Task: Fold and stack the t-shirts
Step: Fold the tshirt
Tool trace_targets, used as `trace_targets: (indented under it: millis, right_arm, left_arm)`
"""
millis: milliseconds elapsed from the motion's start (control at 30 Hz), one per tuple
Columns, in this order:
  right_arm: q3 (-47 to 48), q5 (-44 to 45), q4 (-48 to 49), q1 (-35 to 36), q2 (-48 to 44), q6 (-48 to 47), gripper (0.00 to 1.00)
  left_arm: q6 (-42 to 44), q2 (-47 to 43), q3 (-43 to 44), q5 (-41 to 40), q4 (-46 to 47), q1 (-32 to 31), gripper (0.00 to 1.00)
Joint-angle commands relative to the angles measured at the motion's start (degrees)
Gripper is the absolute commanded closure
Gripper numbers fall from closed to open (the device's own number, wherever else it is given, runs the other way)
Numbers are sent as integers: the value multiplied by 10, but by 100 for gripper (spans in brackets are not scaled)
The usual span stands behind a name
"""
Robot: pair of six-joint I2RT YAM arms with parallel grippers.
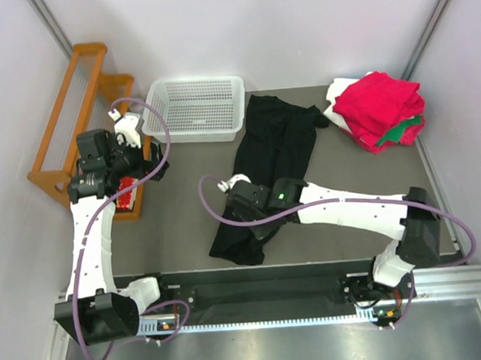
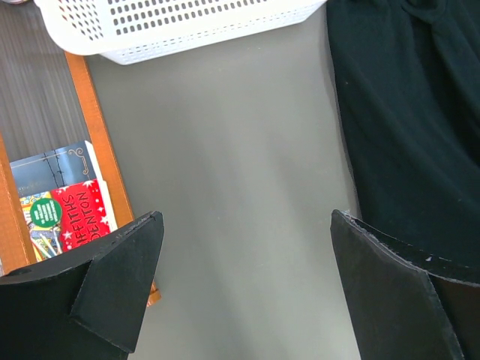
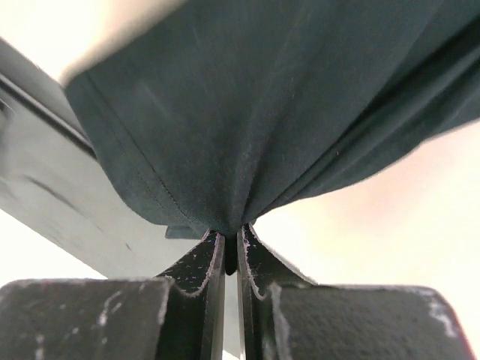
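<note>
Black t-shirt (image 1: 275, 141) lies lengthwise mid-table (image 1: 178, 225), bunched, near hem by front edge. Right gripper (image 3: 231, 251) clamped tight on fold of its cloth. Right arm (image 1: 348, 210) crosses shirt's lower half, hiding it.

Folded stack (image 1: 379, 106) sits at far right corner: red on top, green and white edges peeking out.

Basket (image 1: 195, 108) just left of shirt's far end. Wooden rack (image 1: 67, 117) at far left.

Left gripper (image 2: 246, 225) spread wide over bare table.

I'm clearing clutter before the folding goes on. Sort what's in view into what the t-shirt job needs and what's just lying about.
Job:
black t-shirt, pinched in the shut right fingers
folded t-shirt stack, red on top, green and white showing beneath

Lying about:
white perforated basket
wooden rack
books in that rack
</note>
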Motion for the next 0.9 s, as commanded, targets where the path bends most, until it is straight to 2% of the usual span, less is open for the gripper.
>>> trace_targets:
  millis: [0,100,267,367,400,500,700,867]
  right_arm:
    - [-21,-56,24,5,26,0,95]
    - [-12,-78,30,9,68,-20,95]
    - [56,-96,27,24,134,-46,95]
    - [80,-110,21,28,171,-61,77]
    - [82,-109,18,29,185,-62,64]
    - [70,-91,9,28,186,-57,37]
    - [16,-47,-14,17,124,-32,31]
    - [-69,-49,8,5,88,-20,31]
  left_arm:
    - [2,-3,22,0,12,-1,3]
    - [-3,-2,24,7,14,-1,3]
    - [-5,-2,26,6,13,-1,3]
    - [0,-6,31,3,9,-1,3]
    - [2,-6,32,2,7,-1,3]
    - [11,-7,34,-5,3,-1,3]
    - [16,-7,23,-6,7,-1,3]
    - [15,-7,20,-2,13,-1,3]
